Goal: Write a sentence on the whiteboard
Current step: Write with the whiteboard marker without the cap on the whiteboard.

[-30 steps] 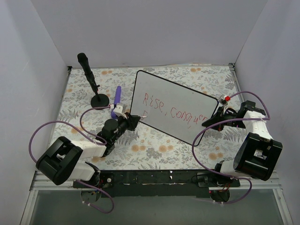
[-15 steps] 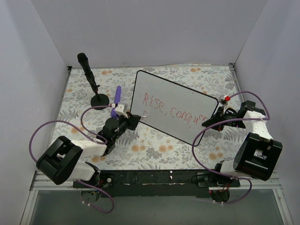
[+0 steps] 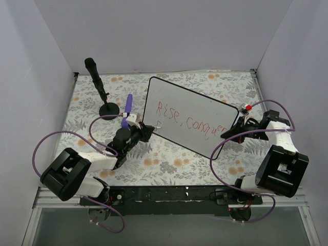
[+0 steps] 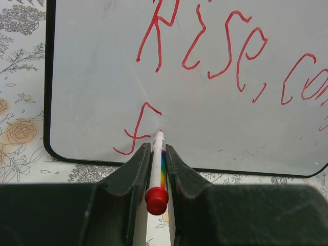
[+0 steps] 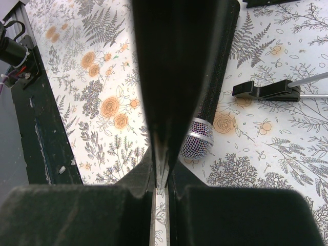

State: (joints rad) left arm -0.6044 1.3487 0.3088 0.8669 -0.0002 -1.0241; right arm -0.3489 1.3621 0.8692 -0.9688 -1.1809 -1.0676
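Observation:
The whiteboard (image 3: 189,110) stands tilted in the middle of the table, and its face fills the left wrist view (image 4: 97,77). The sentence (image 3: 187,120) in red reads "Rise, conqu…" (image 4: 225,51), with an "f" (image 4: 138,130) in a second row. My left gripper (image 3: 147,132) is shut on a white marker with a rainbow stripe and a red end (image 4: 158,164). Its tip touches the board just right of the "f". My right gripper (image 3: 231,133) is shut on the board's right edge, seen edge-on as a dark slab (image 5: 179,61).
A black microphone stand (image 3: 100,89) is at the back left, and a purple object (image 3: 127,107) lies beside the left gripper. A microphone head (image 5: 197,141) and a black clip (image 5: 266,89) lie under the board. White walls enclose the floral table (image 3: 169,164).
My left gripper has shifted very slightly to the right with the marker against the board. The right arm and the board have not moved.

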